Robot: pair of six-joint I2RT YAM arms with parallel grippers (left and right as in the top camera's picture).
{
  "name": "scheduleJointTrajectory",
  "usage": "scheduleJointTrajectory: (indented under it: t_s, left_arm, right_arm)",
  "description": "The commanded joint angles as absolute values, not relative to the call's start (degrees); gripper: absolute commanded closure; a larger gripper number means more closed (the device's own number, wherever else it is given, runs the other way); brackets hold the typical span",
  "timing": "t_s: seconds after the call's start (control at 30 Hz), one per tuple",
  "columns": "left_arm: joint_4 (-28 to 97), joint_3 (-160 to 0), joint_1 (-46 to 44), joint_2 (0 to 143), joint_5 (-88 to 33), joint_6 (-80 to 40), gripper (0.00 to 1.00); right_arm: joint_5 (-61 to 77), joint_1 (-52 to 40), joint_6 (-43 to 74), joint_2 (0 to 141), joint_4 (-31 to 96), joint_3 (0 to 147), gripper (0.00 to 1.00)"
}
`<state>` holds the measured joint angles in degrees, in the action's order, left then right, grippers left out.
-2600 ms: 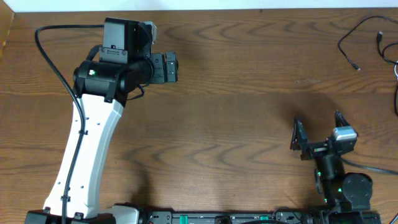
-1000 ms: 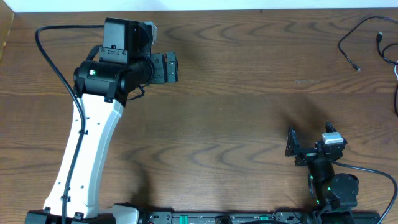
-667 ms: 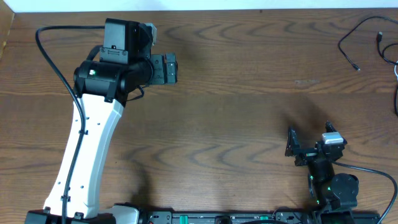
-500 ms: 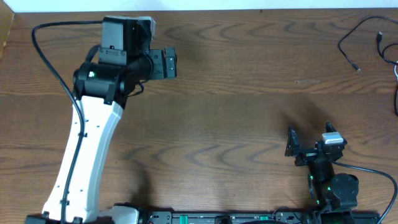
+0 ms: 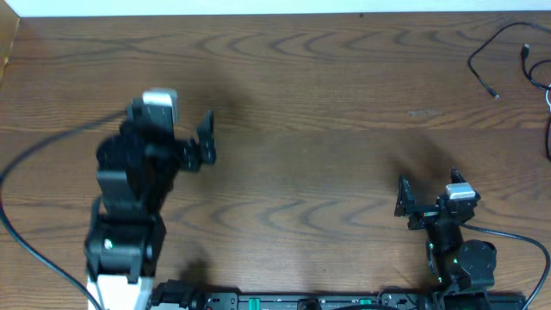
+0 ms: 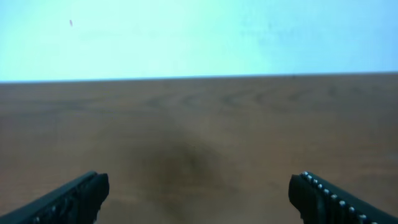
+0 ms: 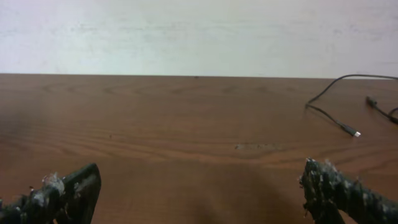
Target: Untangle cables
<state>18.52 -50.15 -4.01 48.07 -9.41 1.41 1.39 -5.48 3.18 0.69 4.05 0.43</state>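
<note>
I am parking both arms, left gripper [image 6: 199,190] and right gripper [image 7: 199,186] spread wide, empty; thin black cables [image 5: 495,52] are lying at the wooden table's [image 5: 327,146] far-right corner, needing my reach.

The table [image 5: 327,129] is brown wood with a strong wavy grain and a smooth, faintly satin finish. The thin black cables [image 5: 491,52] look like smooth matt plastic. The left tool [image 5: 194,146] is matt black plastic. The right tool [image 7: 199,193] has black fingers [image 7: 68,190] with ridged, rough inner faces flecked with pale fluff. The wall [image 7: 199,37] is matt and pale.
</note>
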Motion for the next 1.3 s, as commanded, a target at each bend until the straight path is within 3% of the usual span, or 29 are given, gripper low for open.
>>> scheduleJointTrajectory:
  t_s: [0.0,0.3,0.57,1.27]
  left_arm:
    - [11.0,-38.5,-3.5,38.7,-8.2,4.5,0.02]
    - [-0.2,-16.3,-1.6,20.4,-6.8,4.7,0.02]
    - [-2.5,-5.6,-1.0,9.0,-6.5,4.7,0.02]
    - [4.0,-0.2,-1.0,0.1,-1.5,4.7,0.02]
  right_arm:
    - [0.8,-5.3,2.9,0.3,4.3,0.3,0.01]
    - [0.8,-5.3,2.9,0.3,4.3,0.3,0.01]
    - [0.8,-5.3,2.9,0.3,4.3,0.3,0.01]
    - [0.8,-5.3,2.9,0.3,4.3,0.3,0.01]
